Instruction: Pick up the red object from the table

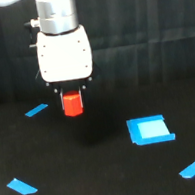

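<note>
Exterior view, single frame. The white-bodied tool (70, 92) hangs from the arm's silver wrist collar (58, 15), pointing straight down, in the upper left-centre of the frame. Its dark fingers (59, 90) are mostly hidden under the white housing; only short black tips show at either side of the load.

The small red-orange hexagonal-prism block (72, 104) sits between those tips, directly below the housing, upright, its top edge tucked up against the underside of the tool. The tool is clenched on the block, gripping it on both flanks. The block appears clear of the flat matte black surface (98, 186): a dim, soft shadow lies on the surface below and a little toward the exterior view's right of it. The exact gap cannot be judged from this angle.

Other items on the surface, all well apart from the block:
- a short bright blue tape strip (36, 110) just to the exterior view's left of the block, lying flat, angled;
- a blue square patch (150, 129) with a paler centre, toward the exterior view's right and nearer the camera;
- a second blue strip (22, 186) at lower left;
- a third blue strip (193, 168) at lower right.

Background is dark and featureless.
</note>
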